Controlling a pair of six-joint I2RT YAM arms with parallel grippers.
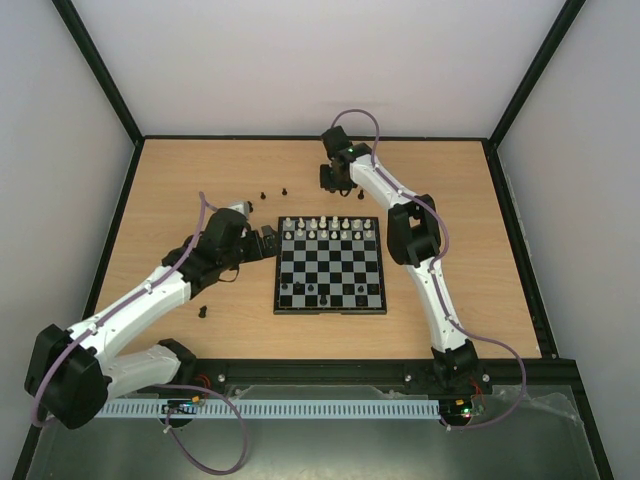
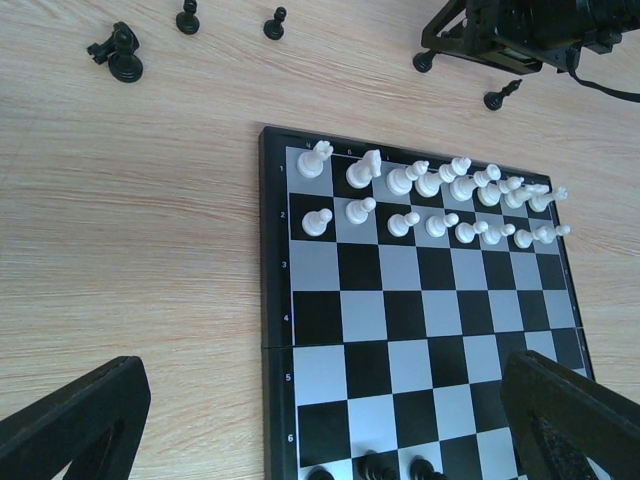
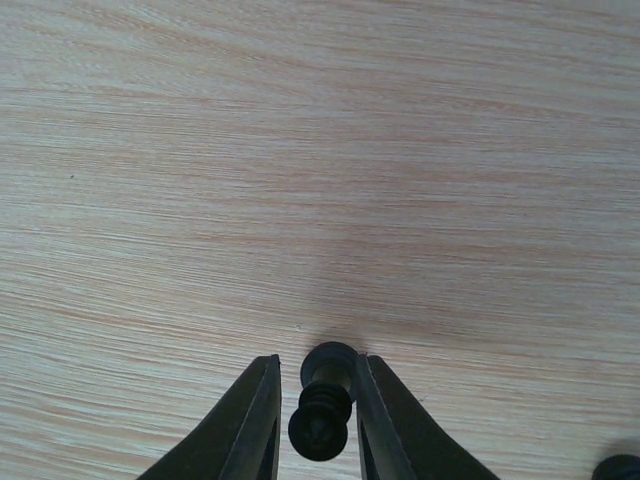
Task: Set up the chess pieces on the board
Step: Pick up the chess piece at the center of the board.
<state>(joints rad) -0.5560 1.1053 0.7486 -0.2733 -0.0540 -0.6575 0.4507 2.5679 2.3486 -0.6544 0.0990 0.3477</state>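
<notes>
The board (image 1: 330, 265) lies mid-table, with white pieces (image 1: 330, 228) filling its two far rows and a few black chess pieces (image 1: 308, 290) on its near rows. My right gripper (image 1: 335, 180) is beyond the board's far edge. In the right wrist view it (image 3: 318, 360) is open, its fingers straddling a standing black piece (image 3: 322, 400); the right finger touches it and a gap shows on the left. My left gripper (image 1: 270, 243) hovers at the board's left edge, wide open and empty (image 2: 325, 370) over the board (image 2: 275, 300).
Loose black pieces stand on the table beyond the board's far left corner (image 1: 263, 193) (image 1: 285, 190) and near its left front (image 1: 203, 312). Another black piece (image 3: 620, 468) lies beside my right gripper. Black frame rails edge the wooden table (image 1: 480, 200).
</notes>
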